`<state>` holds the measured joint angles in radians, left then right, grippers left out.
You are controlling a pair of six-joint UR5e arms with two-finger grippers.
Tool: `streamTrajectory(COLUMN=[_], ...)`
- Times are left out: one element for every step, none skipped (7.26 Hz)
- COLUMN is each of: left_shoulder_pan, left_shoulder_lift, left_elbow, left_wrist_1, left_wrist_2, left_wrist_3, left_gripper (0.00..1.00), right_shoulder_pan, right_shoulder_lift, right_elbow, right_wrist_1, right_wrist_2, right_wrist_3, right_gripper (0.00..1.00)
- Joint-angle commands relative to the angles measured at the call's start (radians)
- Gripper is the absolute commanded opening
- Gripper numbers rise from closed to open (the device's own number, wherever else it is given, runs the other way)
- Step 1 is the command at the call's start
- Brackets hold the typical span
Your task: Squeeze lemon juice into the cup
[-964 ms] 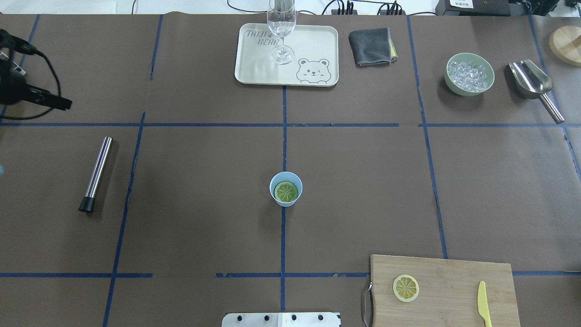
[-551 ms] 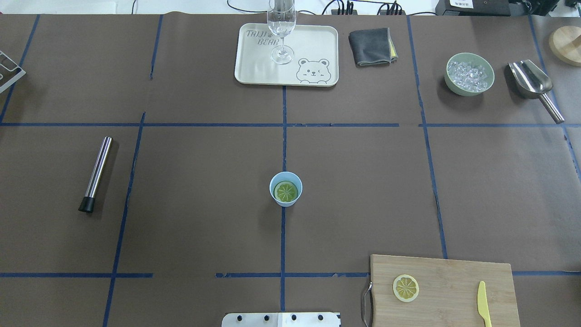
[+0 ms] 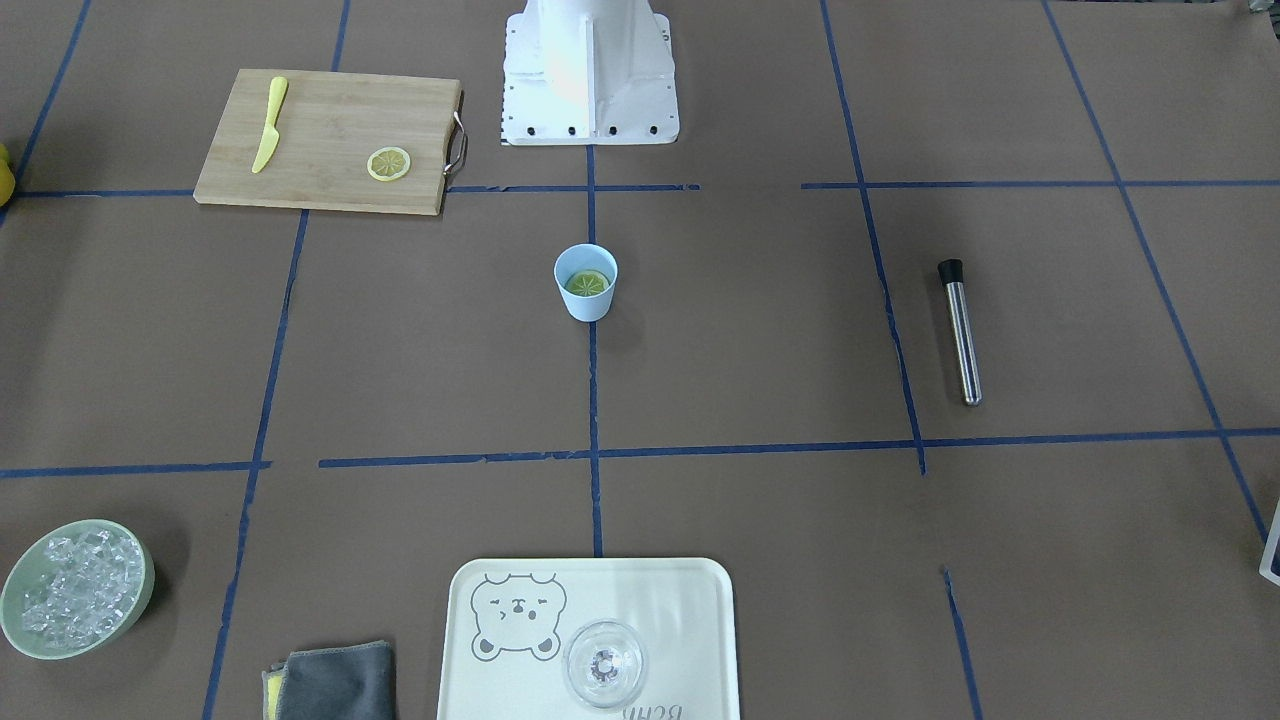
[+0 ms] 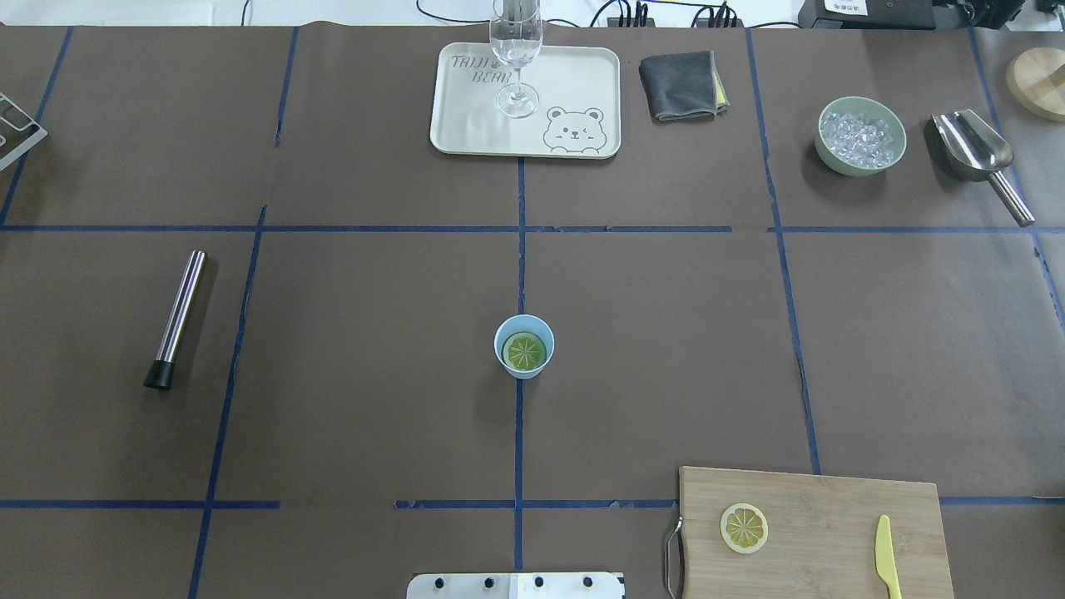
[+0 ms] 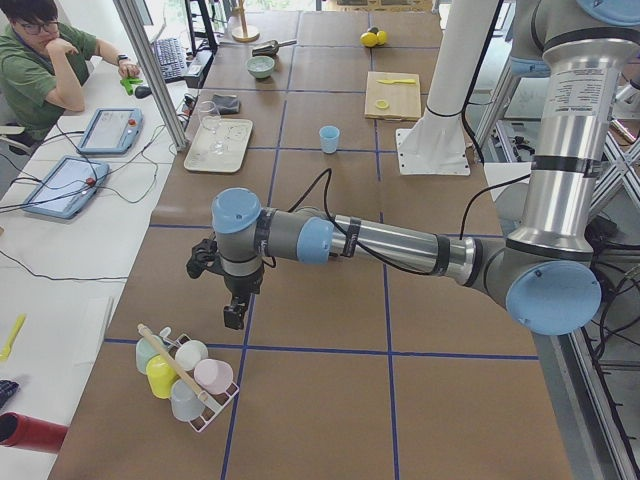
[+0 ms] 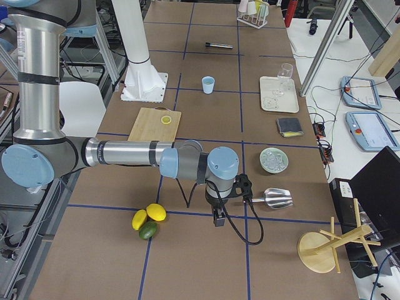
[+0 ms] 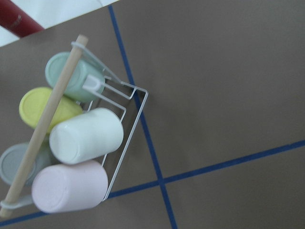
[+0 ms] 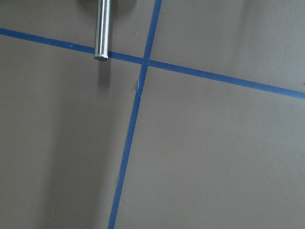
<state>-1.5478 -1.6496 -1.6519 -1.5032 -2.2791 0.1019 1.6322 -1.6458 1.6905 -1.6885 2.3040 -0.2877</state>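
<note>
The light-blue cup point(image 4: 524, 373) stands upright at the table's centre, also in the front view point(image 3: 587, 305). A lime slice point(image 4: 525, 351) lies flat inside it. A lemon slice point(image 4: 744, 527) lies on the wooden cutting board point(image 4: 832, 516). My left gripper point(image 5: 233, 315) shows only in the exterior left view, far from the cup, above the table next to a rack of cups point(image 5: 185, 375); I cannot tell whether it is open or shut. My right gripper point(image 6: 217, 220) shows only in the exterior right view, near a metal scoop point(image 6: 275, 198); I cannot tell its state.
A yellow knife point(image 4: 885, 545) lies on the board. A metal muddler point(image 4: 176, 316) lies at the left. At the back are a bear tray point(image 4: 466, 125) with a wine glass point(image 4: 517, 58), a grey cloth point(image 4: 681, 85) and a green ice bowl point(image 4: 819, 141).
The left arm's dark gripper, at the overhead view's left edge one second ago, has left that view. Cup, citrus slices and the other things have not moved.
</note>
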Motion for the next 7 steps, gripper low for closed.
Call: streamTrajectory(left_shoulder_pan=[-0.014,-0.018,-0.018,-0.020,-0.020,-0.021,-0.020], left_shoulder_lift=[0.077,0.070,0.067,0.059,0.060,0.060,0.063], left_elbow=[-0.009,-0.029,-0.017,-0.023,-0.031,-0.029,-0.031], left_wrist_1=[0.064,0.070,0.067,0.064,0.043,0.005,-0.015], left_wrist_2=[-0.123,-0.114,-0.114,-0.076,-0.068,-0.066,-0.065], left_wrist_3=[0.013,0.006,0.007,0.007,0.007,0.009,0.009], left_gripper=[1.00,1.00,1.00,1.00,1.00,1.00,1.00], right_shoulder_pan=[0.000,0.000,0.000,0.000,0.000,0.000,0.000], right_shoulder_lift=[-0.003,-0.005,-0.006,-0.006,-0.006,0.000,0.001], right_elbow=[0.000,0.000,0.001,0.001,0.001,0.006,0.014], right_wrist_1=[0.000,0.000,0.000,0.000,0.000,0.001,0.003], right_wrist_2=[0.000,0.000,0.000,0.000,0.000,-0.003,-0.003], right_wrist_3=[0.001,0.001,0.001,0.001,0.004,-0.004,0.005], right_gripper=[1.00,1.00,1.00,1.00,1.00,1.00,1.00])
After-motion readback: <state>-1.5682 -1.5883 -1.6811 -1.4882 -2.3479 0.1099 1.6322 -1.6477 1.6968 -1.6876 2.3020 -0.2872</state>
